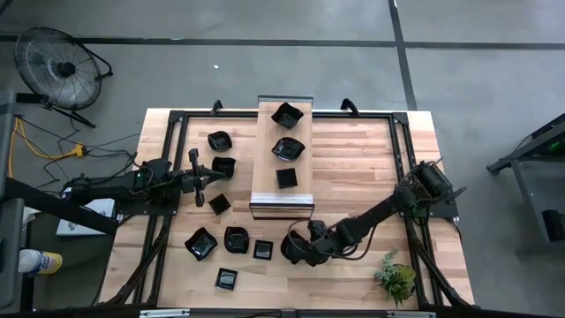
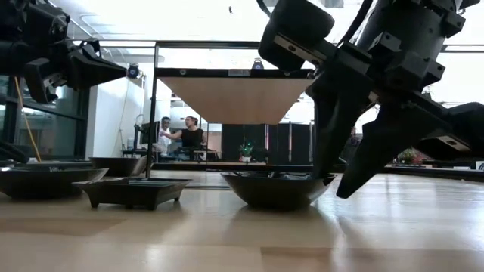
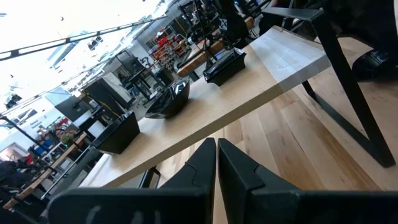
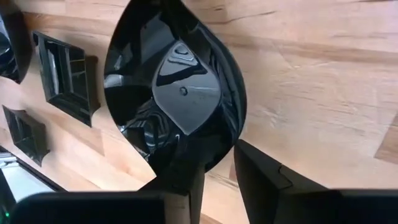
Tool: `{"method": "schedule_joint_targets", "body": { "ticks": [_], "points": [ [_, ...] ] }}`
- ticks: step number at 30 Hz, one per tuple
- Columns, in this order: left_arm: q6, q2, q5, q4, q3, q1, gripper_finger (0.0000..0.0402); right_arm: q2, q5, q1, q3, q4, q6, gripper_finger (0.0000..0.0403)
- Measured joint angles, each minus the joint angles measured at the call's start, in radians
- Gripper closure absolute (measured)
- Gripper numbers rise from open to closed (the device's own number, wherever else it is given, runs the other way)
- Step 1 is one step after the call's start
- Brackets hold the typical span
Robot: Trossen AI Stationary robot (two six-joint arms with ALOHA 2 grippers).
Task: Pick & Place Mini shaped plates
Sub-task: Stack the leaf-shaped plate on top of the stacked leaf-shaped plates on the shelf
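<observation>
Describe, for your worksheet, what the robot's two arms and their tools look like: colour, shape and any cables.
Both arms are dark, almost black, built of chunky jointed segments. The left tool ends in two flat, angular black fingers with bevelled tips. The right tool has the same tapering wedge-shaped fingers under a blocky housing. Black cables loop along the right arm near its base.

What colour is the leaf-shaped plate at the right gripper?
Glossy black, seen best in the right wrist view: the leaf-shaped plate mirrors its surroundings, lying at the right gripper.
</observation>
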State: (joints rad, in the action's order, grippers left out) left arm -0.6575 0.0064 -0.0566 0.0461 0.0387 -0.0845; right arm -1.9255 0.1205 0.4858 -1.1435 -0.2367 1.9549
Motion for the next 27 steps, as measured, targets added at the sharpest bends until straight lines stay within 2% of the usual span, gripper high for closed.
{"method": "schedule_joint_targets", "body": {
  "ticks": [18,27],
  "points": [
    [0.0,0.0,0.0,0.0,0.0,0.0,0.0389,0.0,0.009,-0.002,0.0,-0.004,-0.032,0.0398],
    [0.0,0.0,0.0,0.0,0.0,0.0,0.0389,0.0,-0.022,-0.002,0.0,0.084,-0.082,0.04]
  ]
}}
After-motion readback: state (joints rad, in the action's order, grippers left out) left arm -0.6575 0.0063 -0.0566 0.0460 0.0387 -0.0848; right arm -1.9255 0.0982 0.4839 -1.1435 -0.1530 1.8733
